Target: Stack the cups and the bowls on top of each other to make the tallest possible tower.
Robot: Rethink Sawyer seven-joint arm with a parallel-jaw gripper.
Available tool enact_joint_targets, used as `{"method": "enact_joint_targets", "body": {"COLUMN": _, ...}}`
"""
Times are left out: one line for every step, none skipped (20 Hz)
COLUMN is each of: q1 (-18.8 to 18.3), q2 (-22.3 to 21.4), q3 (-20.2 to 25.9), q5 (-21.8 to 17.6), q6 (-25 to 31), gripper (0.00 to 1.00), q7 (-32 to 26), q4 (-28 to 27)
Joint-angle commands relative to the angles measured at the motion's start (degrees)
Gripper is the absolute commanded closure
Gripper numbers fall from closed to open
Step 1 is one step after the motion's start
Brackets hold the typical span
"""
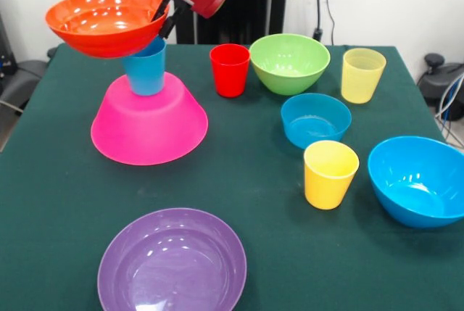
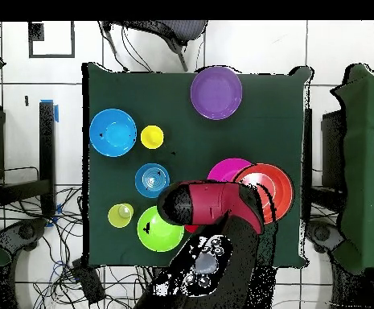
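Observation:
The tower stands at the left of the front view: the big pink bowl [image 1: 148, 124] upside down, with the blue cup [image 1: 146, 72] upright on it. The orange bowl [image 1: 105, 21] sits open side up on or just above the blue cup, off-centre to the left. My gripper [image 1: 165, 15] is shut on the orange bowl's right rim, one finger inside and one outside. The red cup [image 1: 230, 69], green bowl [image 1: 289, 62], pale yellow cup [image 1: 362, 75], small blue bowl [image 1: 315, 119], opaque yellow cup [image 1: 330, 174], medium blue bowl [image 1: 420, 179] and purple bowl [image 1: 172, 262] stand loose on the table.
In the overhead view the red arm [image 2: 210, 201] covers the red cup and part of the pink bowl [image 2: 224, 170]; the orange bowl [image 2: 272, 189] lies near the table's right edge. The green cloth table [image 1: 65, 202] has cables beyond its right side.

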Motion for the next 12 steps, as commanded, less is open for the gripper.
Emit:
{"method": "enact_joint_targets", "body": {"q1": -0.47, "q2": 0.88, "q3": 7.53, "q5": 2.49, "q6": -1.95, "gripper": 1.00, "q7": 6.74, "q4": 0.63}}
{"method": "enact_joint_targets", "body": {"q1": -0.50, "q2": 0.85, "q3": 7.59, "q5": 2.49, "q6": -1.94, "gripper": 1.00, "q7": 6.68, "q4": 0.78}}
{"method": "enact_joint_targets", "body": {"q1": -0.52, "q2": 0.84, "q3": 7.60, "q5": 2.48, "q6": -1.98, "gripper": 1.00, "q7": 6.67, "q4": 0.79}}
{"method": "enact_joint_targets", "body": {"q1": -0.65, "q2": 0.70, "q3": 7.70, "q5": 2.48, "q6": -1.87, "gripper": 1.00, "q7": 6.52, "q4": 0.87}}
{"method": "enact_joint_targets", "body": {"q1": -0.77, "q2": 0.56, "q3": 7.80, "q5": 2.48, "q6": -1.76, "gripper": 1.00, "q7": 6.37, "q4": 0.96}}
{"method": "enact_joint_targets", "body": {"q1": -0.91, "q2": 0.42, "q3": 7.92, "q5": 2.50, "q6": -1.68, "gripper": 1.00, "q7": 6.20, "q4": 1.01}}
{"method": "enact_joint_targets", "body": {"q1": -1.10, "q2": 0.20, "q3": 8.06, "q5": 2.47, "q6": -1.76, "gripper": 1.00, "q7": 6.00, "q4": 1.17}}
{"method": "enact_joint_targets", "body": {"q1": -1.32, "q2": -0.06, "q3": 8.29, "q5": 2.44, "q6": -1.80, "gripper": 1.00, "q7": 5.73, "q4": 1.47}}
{"method": "enact_joint_targets", "body": {"q1": -1.47, "q2": -0.26, "q3": 8.43, "q5": 2.43, "q6": -1.67, "gripper": 1.00, "q7": 5.50, "q4": 1.57}}
{"method": "enact_joint_targets", "body": {"q1": -1.65, "q2": -0.53, "q3": 8.62, "q5": 2.44, "q6": -1.58, "gripper": 1.00, "q7": 5.24, "q4": 1.82}}
{"method": "enact_joint_targets", "body": {"q1": -1.87, "q2": -0.86, "q3": 8.83, "q5": 2.49, "q6": -1.21, "gripper": 1.00, "q7": 4.85, "q4": 1.90}}
{"method": "enact_joint_targets", "body": {"q1": -2.25, "q2": -1.49, "q3": 9.16, "q5": 2.68, "q6": -0.83, "gripper": 1.00, "q7": 4.39, "q4": 2.06}}
